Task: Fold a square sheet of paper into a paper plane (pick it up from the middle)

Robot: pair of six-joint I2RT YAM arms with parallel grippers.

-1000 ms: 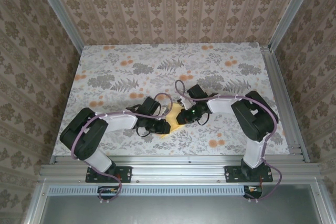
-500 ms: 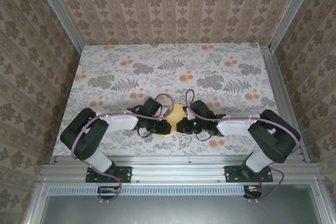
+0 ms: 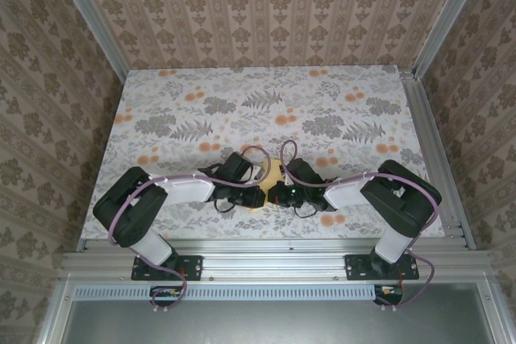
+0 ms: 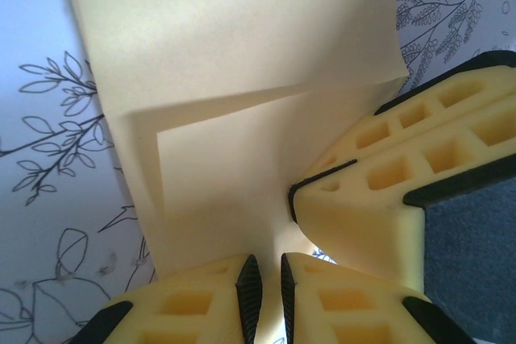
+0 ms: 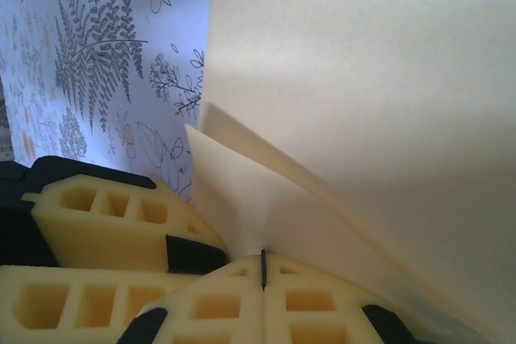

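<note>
Within the last second our right tool (image 5: 263, 267) has come down beside the left tool (image 4: 264, 279). Only the right is closed on the half-folded sheet of paper (image 4: 242, 78), held at the near middle of the table (image 3: 161, 118). The left tool is still partly open. We can probably crease next.

The table (image 3: 363, 130) is covered right out to its edges with a printed cloth (image 3: 185, 106), pale, scattered with grey ferns and leafy sprigs and small clusters of orange flowers. It lies flat and smooth, with aluminium rails (image 3: 434, 159) running along the sides and the near edge. At the front middle of the cloth is a pale-yellow sheet of paper (image 3: 274, 171), partly folded over itself; whether it rests on the cloth I can't tell.
</note>
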